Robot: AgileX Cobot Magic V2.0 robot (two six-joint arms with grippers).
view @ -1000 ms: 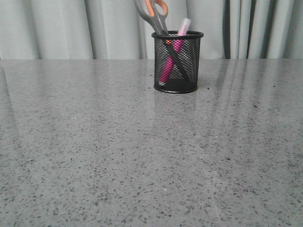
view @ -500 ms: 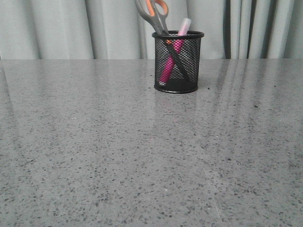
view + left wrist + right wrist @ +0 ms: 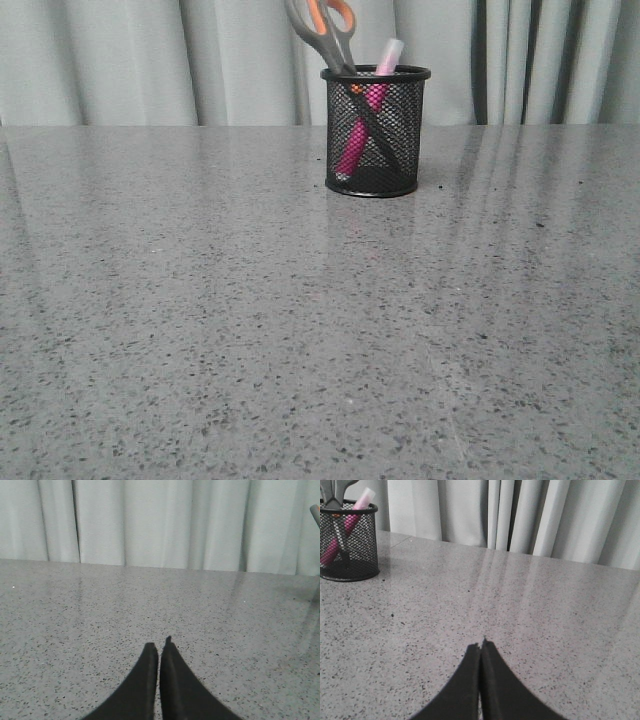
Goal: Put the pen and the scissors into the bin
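Front view: bin (image 3: 375, 130) upright near far edge of worktop (image 3: 200, 330), roughly mid-width. Scissors (image 3: 330, 35) inside, blades down, handles leaning out over rim toward left. Pen (image 3: 362, 118) inside too, crossing blades, capped end poking above rim toward right. No arm visible here.

Left wrist view: left gripper (image 3: 159, 649) fingers pressed together, nothing held, low over bare worktop; bin's edge and a scissor handle just show at right edge of frame.

Right wrist view: right gripper (image 3: 480, 647) likewise closed and empty, well apart from bin (image 3: 347, 542).

Judgement: both items placed, task looks complete. Remaining step, if any: hold both arms parked clear of bin. Worth avoiding any sweep toward far edge; tall leaning scissor handles make the light cup easy to tip.
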